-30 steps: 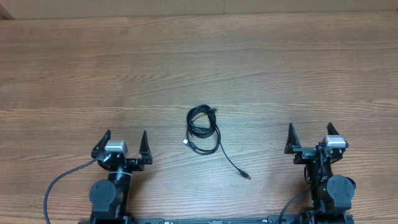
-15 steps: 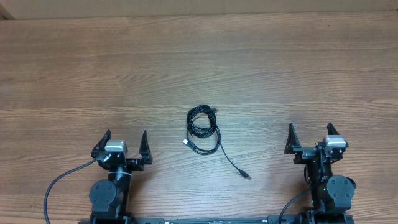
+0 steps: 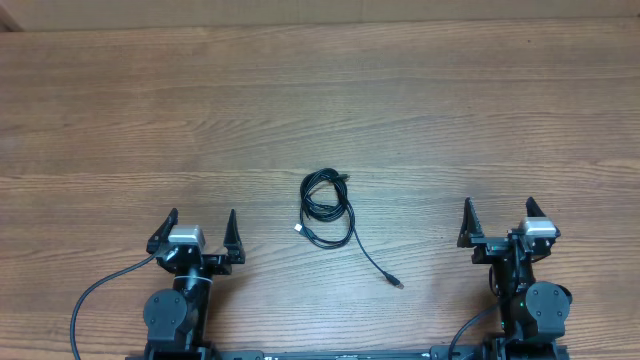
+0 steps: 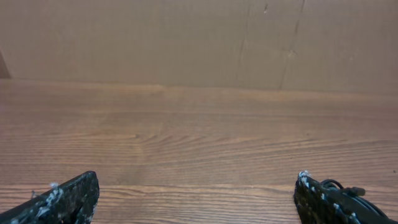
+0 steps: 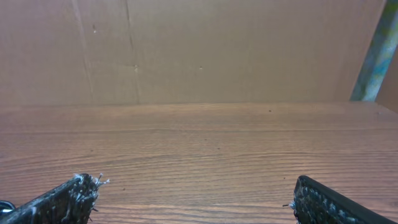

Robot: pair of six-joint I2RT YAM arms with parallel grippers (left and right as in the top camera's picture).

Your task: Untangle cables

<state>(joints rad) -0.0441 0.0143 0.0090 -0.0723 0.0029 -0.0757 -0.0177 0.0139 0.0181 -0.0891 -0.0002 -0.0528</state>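
Observation:
The thin black cables [image 3: 326, 208] lie in a coiled bundle at the middle of the wooden table, with one strand trailing down-right to a plug [image 3: 396, 283] and a small silver plug [image 3: 299, 231] at the coil's left. My left gripper [image 3: 200, 224] stands open near the front edge, well left of the coil. My right gripper [image 3: 500, 216] stands open at the front right, apart from the trailing strand. In the left wrist view a bit of the cables [image 4: 348, 191] peeks out past the right fingertip [image 4: 311, 196]. The right wrist view shows the right gripper [image 5: 194, 190] over bare wood.
A brown cardboard wall [image 4: 199, 37] rises behind the table's far edge. Thick black wires [image 3: 95, 295] run from the arm bases at the front.

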